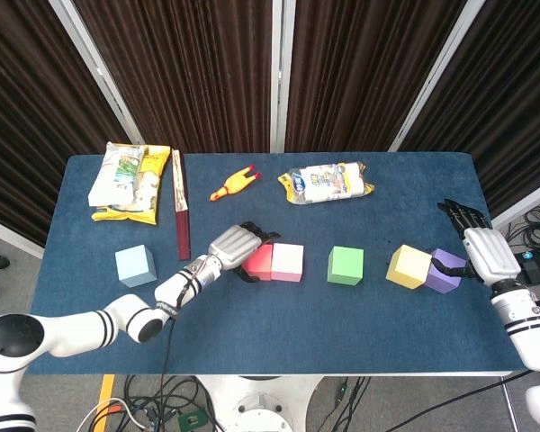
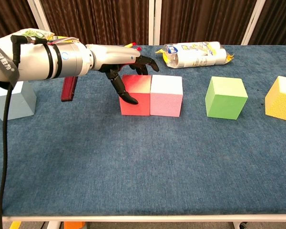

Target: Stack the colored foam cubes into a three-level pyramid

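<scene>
Blue-covered worktop (image 1: 279,310) seen from above and from chest height, with foam cubes lined across it. Near the middle, a red cube (image 2: 136,95) touching a pink cube (image 2: 166,96) just right of it. Further right of the red cube, standing apart, a green cube (image 2: 225,97), then a yellow cube (image 1: 408,266) touching a purple cube (image 1: 444,273). Well left of the red cube, alone, a light blue cube (image 1: 135,265).

Left robot hand (image 2: 125,64) around the red cube, thumb against its front face, fingers behind its far side; firm grip or mere touch: cannot tell. Right robot hand (image 1: 478,247) beside the purple cube, thumb hovering above it, fingers stretched straight, released.

Behind the red cube: a dark red book (image 1: 180,207), snack bags (image 1: 129,180), a rubber chicken (image 1: 233,184), a wrapped packet (image 1: 328,182).
</scene>
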Action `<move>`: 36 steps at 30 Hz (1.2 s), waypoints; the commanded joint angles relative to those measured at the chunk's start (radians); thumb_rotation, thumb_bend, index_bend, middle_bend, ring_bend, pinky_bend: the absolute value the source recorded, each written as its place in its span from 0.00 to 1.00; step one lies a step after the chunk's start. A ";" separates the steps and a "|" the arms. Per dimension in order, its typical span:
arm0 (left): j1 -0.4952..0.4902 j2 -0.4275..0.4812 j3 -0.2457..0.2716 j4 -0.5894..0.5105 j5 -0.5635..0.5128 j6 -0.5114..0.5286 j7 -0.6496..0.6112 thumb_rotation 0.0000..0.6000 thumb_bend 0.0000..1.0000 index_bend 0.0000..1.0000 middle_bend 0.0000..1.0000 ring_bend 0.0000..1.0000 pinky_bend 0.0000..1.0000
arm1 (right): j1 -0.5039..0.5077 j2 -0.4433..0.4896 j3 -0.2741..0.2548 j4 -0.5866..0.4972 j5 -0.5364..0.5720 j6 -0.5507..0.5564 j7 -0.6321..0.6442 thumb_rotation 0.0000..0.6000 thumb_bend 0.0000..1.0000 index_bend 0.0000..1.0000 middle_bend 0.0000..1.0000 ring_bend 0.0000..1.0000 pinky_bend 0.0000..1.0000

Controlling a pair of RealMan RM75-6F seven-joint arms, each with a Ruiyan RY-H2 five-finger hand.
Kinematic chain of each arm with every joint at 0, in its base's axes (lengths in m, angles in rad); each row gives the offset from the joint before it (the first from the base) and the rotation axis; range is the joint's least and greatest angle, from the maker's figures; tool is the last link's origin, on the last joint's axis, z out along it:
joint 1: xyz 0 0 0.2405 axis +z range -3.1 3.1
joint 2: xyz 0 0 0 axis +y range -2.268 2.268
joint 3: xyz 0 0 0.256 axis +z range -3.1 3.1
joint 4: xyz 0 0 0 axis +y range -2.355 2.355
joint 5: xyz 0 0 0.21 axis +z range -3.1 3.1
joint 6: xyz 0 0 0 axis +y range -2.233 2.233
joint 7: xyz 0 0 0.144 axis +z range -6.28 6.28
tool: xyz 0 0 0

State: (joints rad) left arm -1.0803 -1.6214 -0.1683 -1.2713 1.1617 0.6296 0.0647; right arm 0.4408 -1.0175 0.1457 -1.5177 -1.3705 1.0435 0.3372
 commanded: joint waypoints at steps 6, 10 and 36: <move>0.053 0.071 -0.011 -0.100 0.002 0.073 -0.022 0.82 0.13 0.08 0.20 0.13 0.15 | -0.011 0.008 -0.007 -0.008 -0.013 0.017 -0.001 1.00 0.19 0.00 0.01 0.00 0.00; 0.117 0.164 -0.010 -0.197 0.036 0.163 -0.044 0.86 0.12 0.08 0.20 0.13 0.15 | -0.022 0.020 -0.019 -0.025 -0.028 0.025 -0.005 1.00 0.19 0.00 0.01 0.00 0.00; 0.420 0.466 0.049 -0.420 0.132 0.486 -0.048 1.00 0.11 0.09 0.20 0.11 0.14 | 0.207 -0.217 0.020 -0.072 0.229 -0.243 -0.313 1.00 0.05 0.00 0.12 0.00 0.00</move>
State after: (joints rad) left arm -0.6611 -1.1570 -0.1190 -1.6907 1.2911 1.1171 0.0187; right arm 0.6216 -1.1977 0.1584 -1.5941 -1.1869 0.8117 0.0754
